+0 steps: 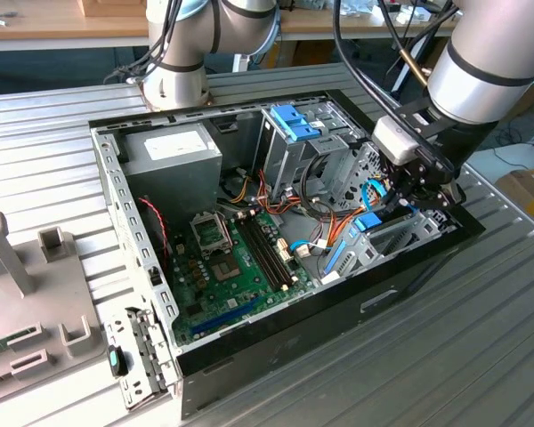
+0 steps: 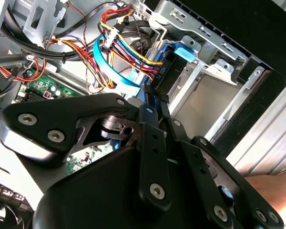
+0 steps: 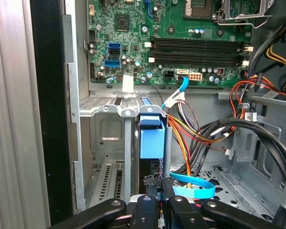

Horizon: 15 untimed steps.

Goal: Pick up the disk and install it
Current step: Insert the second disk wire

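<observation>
The open computer case point(image 1: 276, 347) lies on its side on a ribbed grey metal table point(image 1: 445, 356), with wooden benches behind it and a grey plastic fixture point(image 1: 18, 294) off at the exterior view's left. My arm point(image 1: 489, 62) reaches in from the exterior view's upper right and bends down so that my gripper point(image 1: 408, 197) sits low inside the case, at the corner nearest the black side wall. Beyond my gripper lies the green motherboard point(image 3: 181, 43), and beside it runs a tangle of red, orange, yellow and black wires point(image 3: 200, 133) with a flat blue cable point(image 3: 193, 185) looping just past my fingers point(image 3: 178, 207). The tall metal cage with its blue clip point(image 1: 295, 123) stands further back, next to the grey power supply box point(image 1: 173, 156). In the first wrist view my fingers are drawn close together against the dark edge of the disk point(image 3: 150, 143), which stands on edge directly ahead of them in the slot of the metal drive bay point(image 3: 105, 138); I take it that I am pressing on it. The disk shows its light-blue plastic rail as a block at the far end, level with the bay's rim, and a dark narrow body below that, close to my fingertips; its label face is hidden from me
</observation>
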### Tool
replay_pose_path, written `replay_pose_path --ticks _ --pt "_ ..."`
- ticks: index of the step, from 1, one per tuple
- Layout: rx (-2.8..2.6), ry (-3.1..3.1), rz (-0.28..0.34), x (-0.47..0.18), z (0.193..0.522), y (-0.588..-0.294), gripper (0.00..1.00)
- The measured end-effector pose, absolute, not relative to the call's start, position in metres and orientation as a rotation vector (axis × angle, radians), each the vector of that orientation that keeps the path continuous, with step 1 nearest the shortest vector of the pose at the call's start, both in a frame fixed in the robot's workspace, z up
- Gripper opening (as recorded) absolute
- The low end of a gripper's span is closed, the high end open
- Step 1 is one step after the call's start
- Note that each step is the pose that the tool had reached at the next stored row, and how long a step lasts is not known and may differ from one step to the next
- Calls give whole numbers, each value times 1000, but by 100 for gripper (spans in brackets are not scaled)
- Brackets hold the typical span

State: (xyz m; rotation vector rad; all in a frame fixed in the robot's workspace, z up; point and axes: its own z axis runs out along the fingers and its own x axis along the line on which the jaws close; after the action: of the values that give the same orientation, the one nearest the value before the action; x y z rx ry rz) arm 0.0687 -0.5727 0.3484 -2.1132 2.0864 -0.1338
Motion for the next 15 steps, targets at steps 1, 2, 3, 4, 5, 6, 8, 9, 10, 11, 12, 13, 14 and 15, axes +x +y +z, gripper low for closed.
replay_pose_path --ticks 1,2,3,4,5,6,8,9,10,11,12,13,14,15 --pt "-2113 2086 -134 69 348 -573 16" --pt "-2113 2087 -134 69 348 -572 16" --pt "-2113 2086 -134 69 348 -572 16" --pt "-2113 2087 -134 69 347 -572 16" --pt "-2113 2087 -134 69 346 -572 16" --pt "-2113 2087 -134 69 346 -572 16" --pt "-2113 2087 -134 69 346 -572 16" --pt "-2113 2087 -134 69 346 -572 16" --pt "-2113 2087 -134 69 346 -572 16" --pt "-2113 2087 -134 70 346 -572 16" --pt "-2113 2087 -134 70 346 -572 16" --pt "-2112 2087 -134 70 345 -572 16" --pt "-2112 2087 -134 70 344 -572 16" --pt "-2112 2088 -134 70 344 -572 16"
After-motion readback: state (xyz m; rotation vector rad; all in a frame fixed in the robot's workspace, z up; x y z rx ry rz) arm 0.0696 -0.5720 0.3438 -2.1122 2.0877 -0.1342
